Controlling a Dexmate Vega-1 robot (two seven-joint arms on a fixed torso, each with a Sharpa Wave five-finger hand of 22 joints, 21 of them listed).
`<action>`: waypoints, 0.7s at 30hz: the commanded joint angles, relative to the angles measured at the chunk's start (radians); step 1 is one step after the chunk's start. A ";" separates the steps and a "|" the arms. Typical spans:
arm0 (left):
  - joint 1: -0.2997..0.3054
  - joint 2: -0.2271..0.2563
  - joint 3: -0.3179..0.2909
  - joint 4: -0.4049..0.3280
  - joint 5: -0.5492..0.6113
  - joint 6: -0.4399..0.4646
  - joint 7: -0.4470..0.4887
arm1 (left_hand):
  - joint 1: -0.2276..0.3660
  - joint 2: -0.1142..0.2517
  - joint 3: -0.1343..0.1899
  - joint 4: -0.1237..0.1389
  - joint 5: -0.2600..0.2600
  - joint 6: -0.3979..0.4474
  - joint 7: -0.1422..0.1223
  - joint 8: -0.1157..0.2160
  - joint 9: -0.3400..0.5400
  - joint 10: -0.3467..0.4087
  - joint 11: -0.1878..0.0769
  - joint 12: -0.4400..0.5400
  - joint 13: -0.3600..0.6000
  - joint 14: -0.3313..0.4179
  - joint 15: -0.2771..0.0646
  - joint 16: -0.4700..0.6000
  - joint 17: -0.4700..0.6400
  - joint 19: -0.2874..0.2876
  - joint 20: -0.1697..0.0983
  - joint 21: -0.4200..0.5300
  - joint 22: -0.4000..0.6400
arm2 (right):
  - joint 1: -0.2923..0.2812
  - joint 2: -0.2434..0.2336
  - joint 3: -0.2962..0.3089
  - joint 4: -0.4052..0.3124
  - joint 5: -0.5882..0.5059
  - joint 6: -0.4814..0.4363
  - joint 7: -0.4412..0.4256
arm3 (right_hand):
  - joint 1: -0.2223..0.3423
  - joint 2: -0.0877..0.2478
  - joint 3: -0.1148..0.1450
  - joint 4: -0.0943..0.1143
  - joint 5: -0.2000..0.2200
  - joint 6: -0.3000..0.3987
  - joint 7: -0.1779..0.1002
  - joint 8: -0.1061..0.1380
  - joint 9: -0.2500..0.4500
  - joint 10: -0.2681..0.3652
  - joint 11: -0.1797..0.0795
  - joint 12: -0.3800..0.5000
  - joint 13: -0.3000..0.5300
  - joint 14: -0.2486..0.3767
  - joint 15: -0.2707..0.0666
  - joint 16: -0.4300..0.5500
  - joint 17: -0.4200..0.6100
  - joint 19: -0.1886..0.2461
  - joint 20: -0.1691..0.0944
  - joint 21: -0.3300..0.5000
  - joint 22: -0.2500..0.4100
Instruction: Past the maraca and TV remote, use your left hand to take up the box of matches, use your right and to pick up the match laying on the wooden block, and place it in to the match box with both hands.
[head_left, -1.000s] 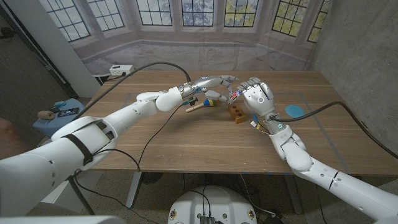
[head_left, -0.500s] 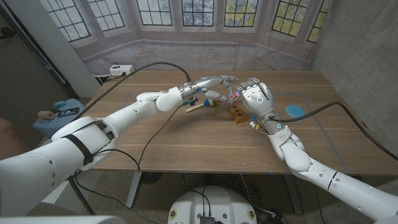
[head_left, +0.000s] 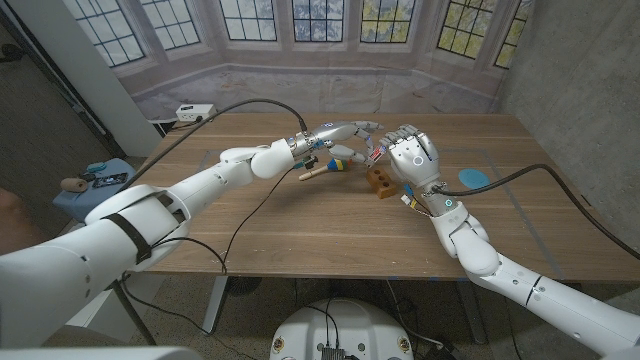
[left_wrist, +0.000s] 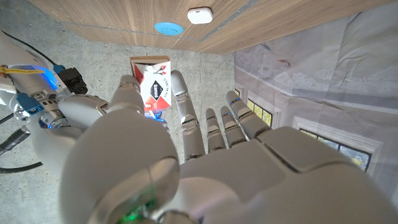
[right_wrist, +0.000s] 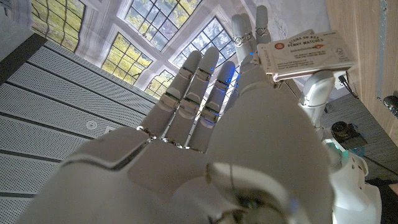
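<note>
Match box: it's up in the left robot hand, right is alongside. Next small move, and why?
Probably ease the right robot hand toward the match box and line the match up with its opening. The left robot hand pinches the box above the table, over the wooden block, and the two hands nearly meet. The match itself is too small to make out, so confirm the grip first.

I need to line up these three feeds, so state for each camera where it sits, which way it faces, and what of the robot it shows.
Head view: on the robot's head, looking down over the wooden table; both white arms enter, left hand meeting right hand above the brown wooden block.
Left wrist view: on the left wrist, looking along the hand to the red-and-white matchbox it holds.
Right wrist view: on the right wrist, behind that hand, facing the windows.
Shared: the matchbox appears in both wrist views.
</note>
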 joint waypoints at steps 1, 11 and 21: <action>-0.013 -0.010 0.012 0.030 -0.006 -0.010 0.000 | 0.024 0.027 -0.001 -0.001 0.009 -0.001 -0.003 0.006 0.002 0.003 0.002 0.001 0.003 -0.003 0.006 -0.003 0.002 -0.005 0.003 0.002 0.005 | 0.003 0.000 0.000 0.000 0.012 0.002 0.010 | -0.009 -0.006 -0.013 -0.002 0.006 -0.019 0.003 -0.013 0.001 -0.018 0.008 -0.007 0.002 -0.011 -0.082 -0.005 0.000 -0.007 -0.086 0.009 -0.002; -0.018 -0.013 0.017 0.036 -0.006 -0.018 0.002 | 0.023 0.025 -0.002 -0.002 0.009 0.000 -0.005 0.007 0.003 0.003 0.003 0.001 0.003 -0.003 0.006 -0.003 0.001 -0.006 0.002 0.002 0.005 | 0.004 0.006 0.001 0.010 0.020 -0.006 0.003 | -0.011 -0.015 -0.017 -0.004 0.007 -0.033 0.011 -0.020 0.002 -0.033 0.008 -0.011 0.002 -0.022 -0.082 -0.009 0.001 -0.013 -0.082 0.008 -0.002; -0.021 -0.014 0.020 0.037 -0.006 -0.021 -0.003 | 0.024 0.026 -0.001 -0.002 0.010 -0.002 -0.004 0.006 0.001 -0.001 0.003 0.000 0.003 -0.004 0.008 -0.004 0.001 -0.007 0.004 0.002 0.005 | 0.002 0.003 0.004 0.004 0.023 -0.011 0.005 | -0.010 -0.020 -0.020 -0.007 0.010 -0.060 0.018 -0.032 0.004 -0.059 0.010 -0.016 0.004 -0.043 -0.078 -0.014 0.003 -0.023 -0.074 0.006 -0.003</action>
